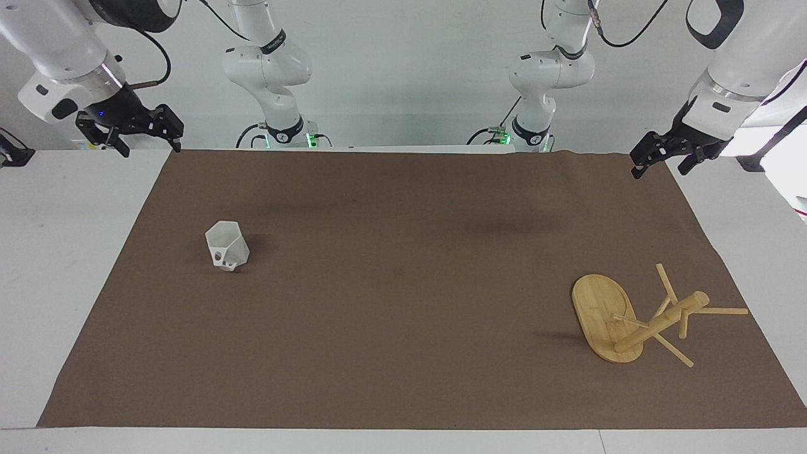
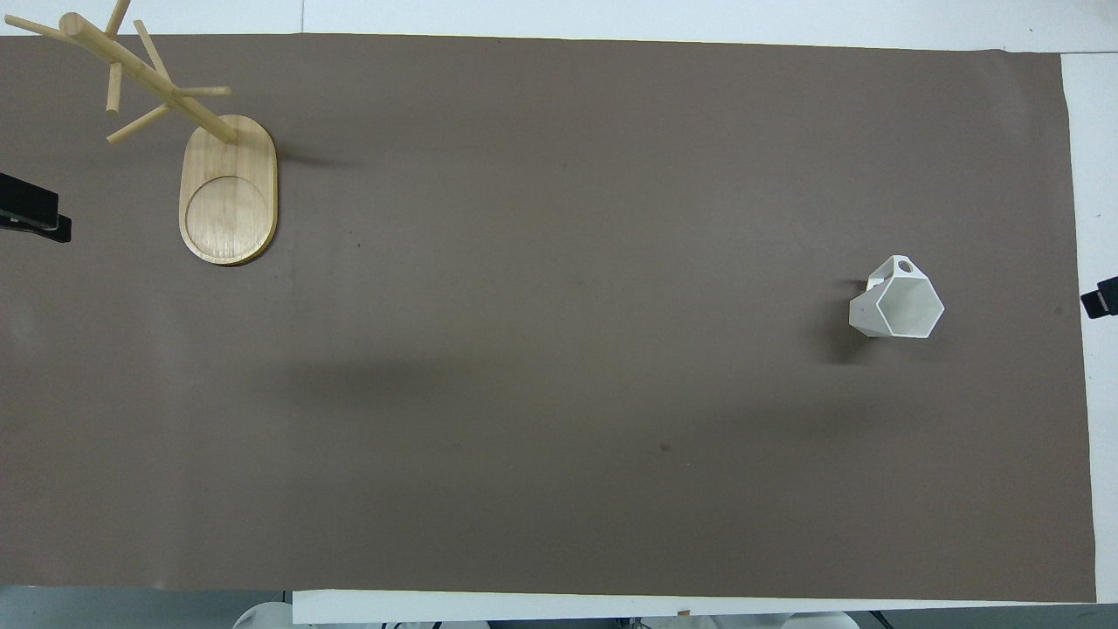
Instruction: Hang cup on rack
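The white faceted cup (image 1: 226, 247) stands upright on the brown mat toward the right arm's end, its pierced handle on the side away from the robots; it also shows in the overhead view (image 2: 900, 303). The bamboo rack (image 1: 656, 321) stands on its oval base (image 1: 599, 302) toward the left arm's end, farther from the robots than the cup; the overhead view shows the rack (image 2: 144, 74) too. My right gripper (image 1: 151, 147) hangs open and empty by the middle of the mat's end. My left gripper (image 1: 659, 169) hangs open and empty by the mat's other end.
The brown mat (image 1: 403, 328) covers most of the white table (image 1: 63, 252). Bare white strips run along both ends. Only the grippers' tips show at the overhead view's edges: the left gripper (image 2: 33, 218) and the right gripper (image 2: 1100, 301).
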Controlling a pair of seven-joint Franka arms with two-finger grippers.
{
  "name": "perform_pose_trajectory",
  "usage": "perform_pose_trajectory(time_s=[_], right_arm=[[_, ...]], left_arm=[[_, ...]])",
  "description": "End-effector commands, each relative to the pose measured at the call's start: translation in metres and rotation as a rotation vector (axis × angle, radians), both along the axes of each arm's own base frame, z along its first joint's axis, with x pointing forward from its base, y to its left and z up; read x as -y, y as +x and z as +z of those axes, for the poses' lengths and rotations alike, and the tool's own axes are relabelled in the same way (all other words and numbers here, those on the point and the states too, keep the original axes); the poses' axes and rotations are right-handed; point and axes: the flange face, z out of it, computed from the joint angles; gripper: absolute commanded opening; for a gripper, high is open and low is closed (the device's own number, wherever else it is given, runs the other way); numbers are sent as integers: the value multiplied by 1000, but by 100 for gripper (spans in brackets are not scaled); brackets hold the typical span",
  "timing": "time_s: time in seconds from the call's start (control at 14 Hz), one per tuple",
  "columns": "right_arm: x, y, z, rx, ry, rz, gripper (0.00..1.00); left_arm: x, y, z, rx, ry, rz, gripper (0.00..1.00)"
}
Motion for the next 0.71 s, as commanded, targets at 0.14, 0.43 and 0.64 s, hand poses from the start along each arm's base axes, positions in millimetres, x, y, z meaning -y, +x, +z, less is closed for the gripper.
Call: perform_pose_trajectory(time_s=[0.14, 0.43, 0.64], right_arm=[[52, -5, -17, 70, 180, 365, 100], [134, 9, -84, 239, 451, 732, 100], [169, 23, -146, 402, 668, 863, 100]], left_arm=[[-3, -11, -1, -25, 3, -7, 100], [-4, -12, -1, -26, 3, -5, 100], [-4, -12, -1, -26, 3, -5, 100]])
